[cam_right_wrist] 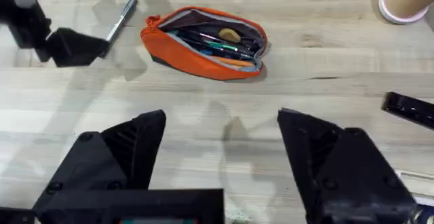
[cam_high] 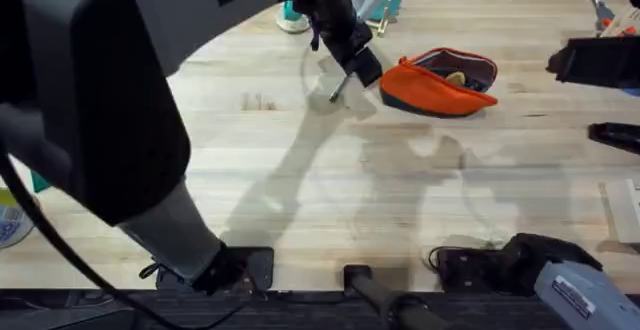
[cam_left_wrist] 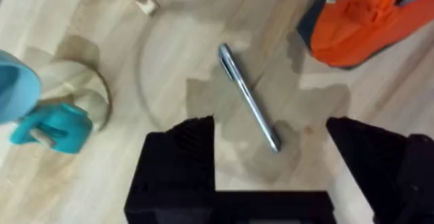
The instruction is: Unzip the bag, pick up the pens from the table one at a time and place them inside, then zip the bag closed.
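Observation:
The orange bag (cam_high: 440,82) lies unzipped on the table (cam_high: 300,190) at the far middle-right. Inside the bag (cam_right_wrist: 203,44) lies a dark pen with a green accent (cam_right_wrist: 218,45). A silver pen (cam_high: 338,89) rests on the wood just left of the bag. My left gripper (cam_left_wrist: 271,149) hovers open directly over that silver pen (cam_left_wrist: 249,106), one finger on each side and apart from it. The bag's end (cam_left_wrist: 359,20) is close beside it. At the far right, my right gripper (cam_right_wrist: 220,142) stands open and holds nothing, facing the bag.
A teal object (cam_left_wrist: 51,125) sits just left of the silver pen. A pink-rimmed cup (cam_right_wrist: 401,0) and black objects (cam_high: 595,60) stand at the far right. A white sheet (cam_high: 625,210) lies at the right edge. Bare wood spans the middle and front.

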`<act>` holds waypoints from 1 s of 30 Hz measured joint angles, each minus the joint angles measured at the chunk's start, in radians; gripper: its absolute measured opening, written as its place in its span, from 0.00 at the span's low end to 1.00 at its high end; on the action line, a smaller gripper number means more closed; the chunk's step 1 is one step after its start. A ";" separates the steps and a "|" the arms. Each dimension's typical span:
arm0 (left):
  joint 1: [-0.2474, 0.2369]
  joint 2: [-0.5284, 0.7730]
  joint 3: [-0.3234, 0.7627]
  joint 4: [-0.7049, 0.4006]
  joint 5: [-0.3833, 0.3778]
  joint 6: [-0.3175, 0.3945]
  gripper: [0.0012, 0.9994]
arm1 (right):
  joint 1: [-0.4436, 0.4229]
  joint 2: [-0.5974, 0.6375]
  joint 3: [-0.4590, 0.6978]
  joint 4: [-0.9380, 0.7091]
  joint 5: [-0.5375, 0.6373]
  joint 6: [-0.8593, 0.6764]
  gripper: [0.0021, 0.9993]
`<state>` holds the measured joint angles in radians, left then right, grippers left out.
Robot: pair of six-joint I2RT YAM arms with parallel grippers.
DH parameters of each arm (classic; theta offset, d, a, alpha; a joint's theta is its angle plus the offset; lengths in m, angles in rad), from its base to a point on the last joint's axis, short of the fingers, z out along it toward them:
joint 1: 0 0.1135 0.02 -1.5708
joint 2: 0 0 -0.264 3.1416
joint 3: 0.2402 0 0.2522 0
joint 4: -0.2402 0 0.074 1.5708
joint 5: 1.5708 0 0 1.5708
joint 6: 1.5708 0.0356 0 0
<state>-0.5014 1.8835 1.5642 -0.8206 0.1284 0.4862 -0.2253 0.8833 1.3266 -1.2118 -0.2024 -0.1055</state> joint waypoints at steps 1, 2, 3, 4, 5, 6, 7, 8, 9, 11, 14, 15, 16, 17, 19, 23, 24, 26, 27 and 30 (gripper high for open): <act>0.000 0.000 0.000 -0.015 -0.001 0.000 0.99 | 0.000 0.000 0.000 0.000 0.000 0.000 1.00; 0.000 0.000 0.000 -0.021 -0.002 0.000 0.99 | 0.000 0.000 0.000 0.000 0.000 0.000 1.00; 0.000 0.000 0.000 -0.021 -0.002 0.000 0.99 | 0.000 0.000 0.000 0.000 0.000 0.000 1.00; 0.000 0.000 0.000 -0.019 -0.002 0.000 0.99 | 0.000 0.000 0.000 0.000 0.000 0.000 1.00; 0.000 0.000 0.000 -0.018 -0.002 0.000 0.99 | 0.000 0.000 0.000 0.000 0.000 0.000 1.00; 0.000 0.000 0.000 -0.015 -0.002 -0.001 0.99 | 0.000 0.000 0.000 0.000 0.000 0.000 1.00; 0.000 0.000 0.000 -0.008 -0.001 -0.008 0.99 | 0.000 0.000 0.000 0.000 0.000 0.000 1.00; 0.000 0.000 0.000 0.000 -0.001 -0.016 0.99 | 0.000 0.000 0.000 0.000 0.000 0.000 1.00; 0.000 0.000 0.000 0.009 -0.001 -0.031 0.99 | 0.000 0.000 0.000 0.000 0.000 0.000 1.00; 0.000 0.000 0.000 0.028 -0.002 -0.077 0.99 | 0.000 0.000 0.000 0.000 0.000 0.000 1.00; 0.000 0.000 0.000 0.043 -0.023 -0.184 0.99 | 0.000 0.000 0.000 0.000 0.000 0.000 1.00; 0.000 0.000 0.000 0.043 -0.031 -0.217 0.99 | 0.000 0.000 0.000 0.000 0.000 0.000 1.00; 0.000 0.000 0.000 0.043 -0.040 -0.250 0.99 | 0.000 0.000 0.000 0.000 0.000 0.000 1.00; 0.000 0.000 0.000 0.043 -0.044 -0.272 0.99 | 0.000 0.000 0.000 0.000 0.000 0.000 1.00; 0.000 0.000 0.000 0.043 -0.048 -0.309 0.99 | 0.000 0.000 0.000 0.000 0.000 0.000 1.00; 0.000 0.000 0.000 0.043 -0.047 -0.347 0.99 | 0.001 0.000 0.000 0.000 0.000 0.000 1.00; 0.000 0.000 0.000 0.043 -0.047 -0.353 0.99 | 0.002 0.000 0.000 0.000 0.000 0.000 1.00; 0.000 0.000 0.000 0.039 -0.047 -0.360 0.99 | 0.010 0.000 0.000 0.000 0.000 0.000 1.00; 0.000 0.000 0.000 0.034 -0.048 -0.363 0.99 | 0.014 0.000 0.000 0.000 0.000 0.000 1.00; 0.000 0.000 0.000 0.020 -0.054 -0.375 0.99 | 0.025 0.000 0.000 0.000 0.000 0.000 1.00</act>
<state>-0.5014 1.8835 1.5642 -0.8010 0.0740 0.1109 -0.2004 0.8833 1.3266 -1.2118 -0.2024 -0.1055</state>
